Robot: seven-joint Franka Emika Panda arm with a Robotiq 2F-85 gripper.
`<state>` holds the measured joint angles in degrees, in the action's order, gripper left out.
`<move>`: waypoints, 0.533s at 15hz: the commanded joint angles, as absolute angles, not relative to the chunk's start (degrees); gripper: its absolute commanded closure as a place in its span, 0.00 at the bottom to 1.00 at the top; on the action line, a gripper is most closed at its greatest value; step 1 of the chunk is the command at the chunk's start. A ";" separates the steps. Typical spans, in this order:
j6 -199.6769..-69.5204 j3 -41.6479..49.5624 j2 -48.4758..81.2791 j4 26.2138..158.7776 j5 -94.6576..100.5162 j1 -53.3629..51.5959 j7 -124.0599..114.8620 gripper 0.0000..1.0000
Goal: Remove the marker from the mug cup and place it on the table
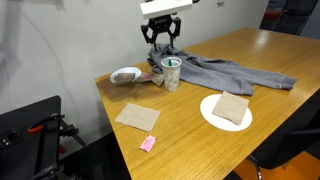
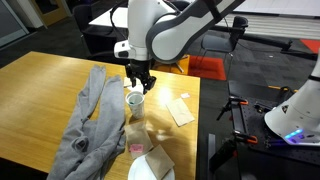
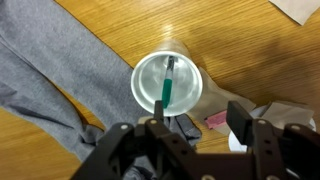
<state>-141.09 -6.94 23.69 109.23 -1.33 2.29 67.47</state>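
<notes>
The light brown wood-grain table point(image 1: 190, 140) carries a crumpled grey cloth point(image 3: 40, 90). The black gripper point(image 1: 162, 45) hangs with its jaws partly apart and empty, directly above the whitish-grey cylindrical mug cup point(image 3: 168, 85) beside that cloth. The slim green marker point(image 3: 167, 88) stands inside the cup. Descend centred, stay clear of the rim, and pinch the marker's upper end.

I'm working in an office-like lab space: big wood-grain table point(image 1: 185, 105), red carpet point(image 2: 208, 66), more desks point(image 2: 100, 14) behind, black stand point(image 2: 236, 108) alongside.
</notes>
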 commanded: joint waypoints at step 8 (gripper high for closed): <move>-140.39 -7.54 29.07 103.83 1.01 2.33 67.66 0.51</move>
